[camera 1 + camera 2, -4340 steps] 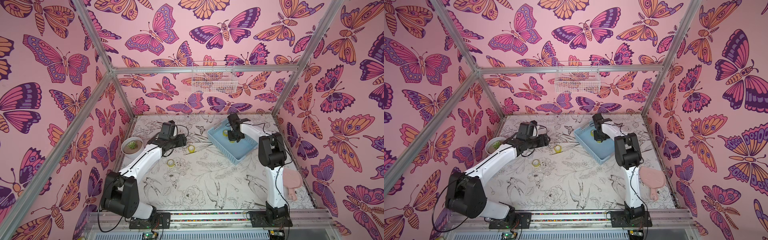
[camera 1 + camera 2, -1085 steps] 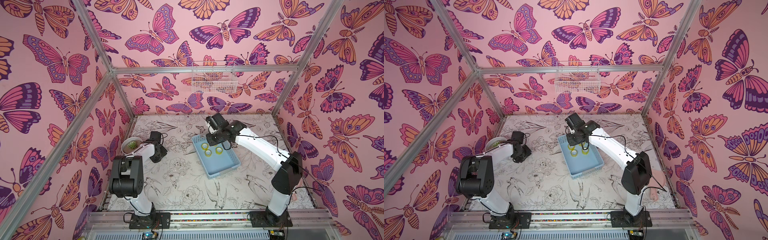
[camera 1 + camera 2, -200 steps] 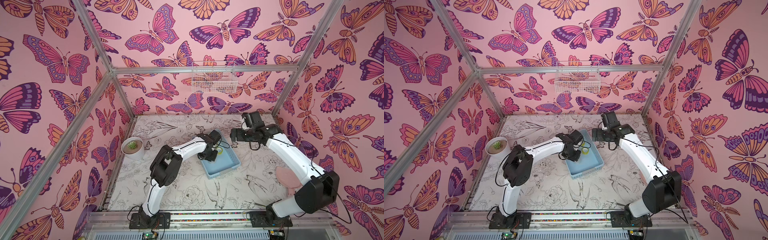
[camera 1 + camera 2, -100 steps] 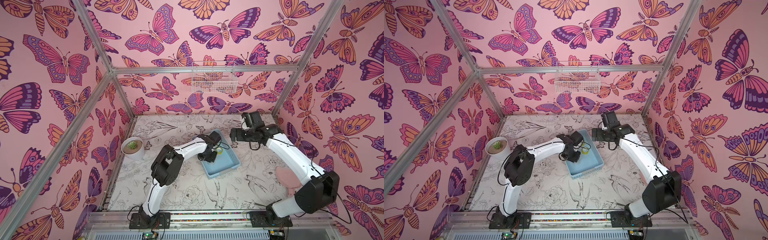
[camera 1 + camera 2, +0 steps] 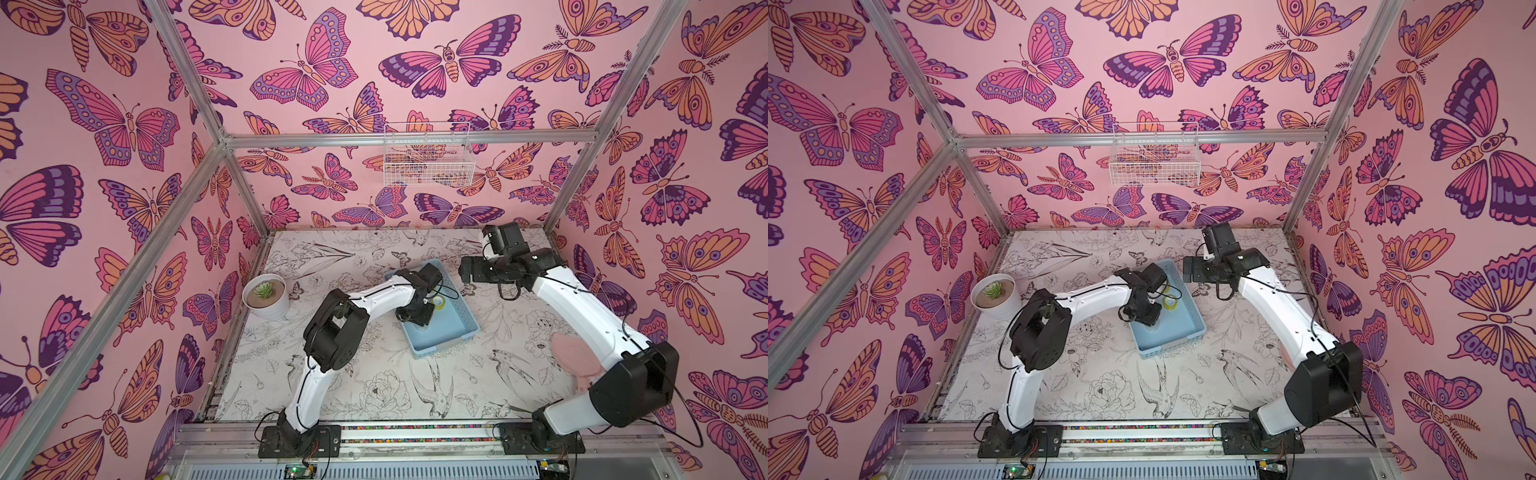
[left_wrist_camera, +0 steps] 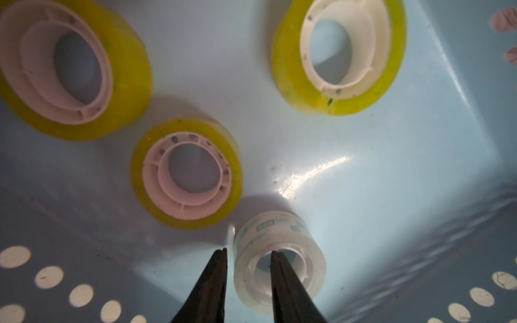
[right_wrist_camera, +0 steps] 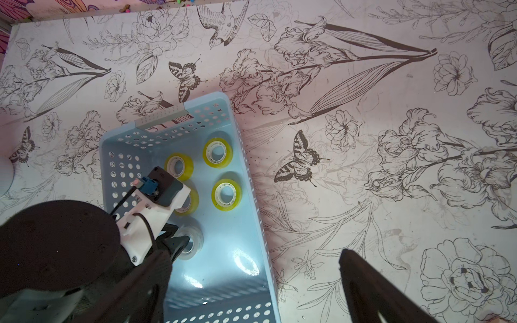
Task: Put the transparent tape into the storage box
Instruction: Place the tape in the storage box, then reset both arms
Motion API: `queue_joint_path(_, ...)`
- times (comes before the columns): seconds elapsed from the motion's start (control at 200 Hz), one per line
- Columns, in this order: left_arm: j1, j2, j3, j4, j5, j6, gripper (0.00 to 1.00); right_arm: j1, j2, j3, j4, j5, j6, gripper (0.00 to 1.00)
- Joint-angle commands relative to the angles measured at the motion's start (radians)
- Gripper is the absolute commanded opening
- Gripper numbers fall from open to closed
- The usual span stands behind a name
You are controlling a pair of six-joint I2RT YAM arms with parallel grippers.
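Reaches with the left gripper (image 6: 249, 251) into the storage box (image 5: 446, 332), close to a perforated side wall, jaws narrowly parted astride the wall of the transparent tape (image 6: 268, 232) resting on the box floor: one finger in its core, the other just outside, clear of it. Shows four yellow tape rolls (image 7: 226, 194) farther in. Holds the right gripper (image 5: 464, 270) spread wide and empty beside the box's far corner.

4 yellow tapes (image 7: 226, 194), 1 clear tape (image 7: 195, 235), 1 storage box (image 7: 223, 251).
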Motion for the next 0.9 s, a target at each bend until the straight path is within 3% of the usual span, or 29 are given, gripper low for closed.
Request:
queue_joint_path(0.0, -0.004, -0.004, 0.015, -0.012, -0.016, 0.004, 0.33, -0.007, -0.014, -0.004, 0.013, -0.01, 0.006, 0.99)
queue_joint_path(0.546, -0.002, -0.11, 0.09, -0.038, -0.057, -0.003, 0.41, -0.007, -0.001, 0.016, 0.022, -0.021, -0.001, 0.99)
queue_joint_path(0.891, 0.027, -0.383, -0.019, -0.001, -0.217, -0.048, 0.47, -0.008, -0.018, -0.005, 0.015, 0.041, -0.039, 0.99)
